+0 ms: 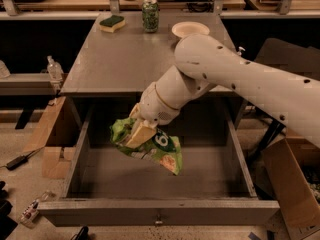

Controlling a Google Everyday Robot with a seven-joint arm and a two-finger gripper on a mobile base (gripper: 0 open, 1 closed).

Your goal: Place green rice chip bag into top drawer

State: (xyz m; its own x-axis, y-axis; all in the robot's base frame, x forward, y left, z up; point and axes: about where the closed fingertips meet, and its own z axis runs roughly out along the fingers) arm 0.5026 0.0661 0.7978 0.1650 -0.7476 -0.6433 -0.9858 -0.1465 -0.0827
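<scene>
The green rice chip bag (160,151) is a crinkled bright-green foil bag with a dark-green round logo with white lettering and an orange-tan patch at its lower right. It hangs in the air over the open top drawer (155,211), above the drawer's left-middle. My gripper (137,131) is opening at the bag's upper left part, with a tan finger pressed against the foil. The white arm reaches down from the upper right. The drawer is pulled out wide, with a plain grey interior and a small knob at front centre.
On the grey table top (115,59) stand a green-and-yellow sponge (112,22), a green soda can (150,15) and a white bowl (190,29) at the back. Cardboard boxes sit on the floor at left (52,134) and right (290,184). A bottle (54,69) stands at left.
</scene>
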